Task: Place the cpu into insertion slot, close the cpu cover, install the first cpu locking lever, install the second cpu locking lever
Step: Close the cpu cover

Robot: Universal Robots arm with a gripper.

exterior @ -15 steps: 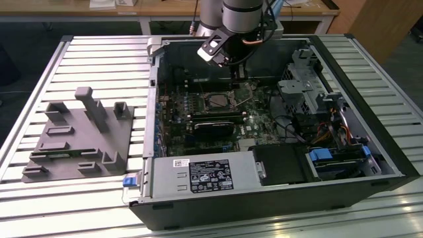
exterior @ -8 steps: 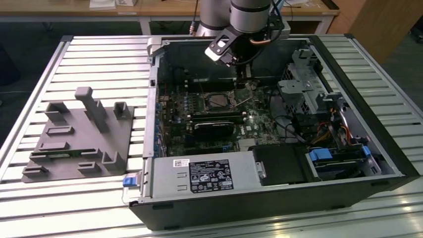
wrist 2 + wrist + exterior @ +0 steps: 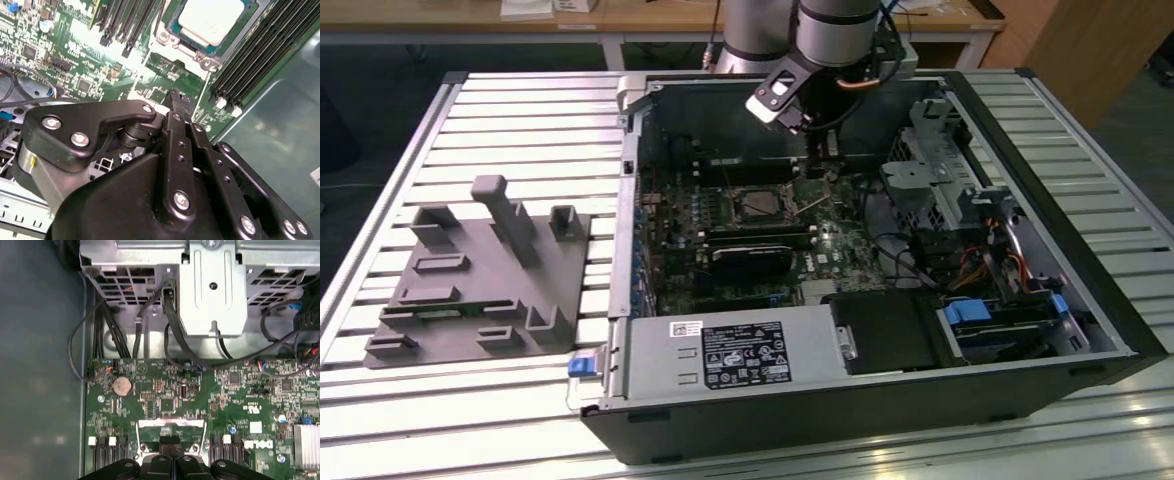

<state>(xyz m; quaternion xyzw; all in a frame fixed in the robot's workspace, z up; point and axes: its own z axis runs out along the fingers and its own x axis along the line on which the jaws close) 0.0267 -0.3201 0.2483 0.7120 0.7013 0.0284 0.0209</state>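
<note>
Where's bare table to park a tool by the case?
Bare table slats on the grey fixture's far and near sides, and along the case's side at the exterior view's right. Inside the case: crowded with board, cables, the hand.

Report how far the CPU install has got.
Done: the cpu sits in the insertion slot, but the cpu cover still stands open. In hand: nothing; the claw, shut, is poised close beside the cover. Left: closing the cover, then the two lever steps.
</note>
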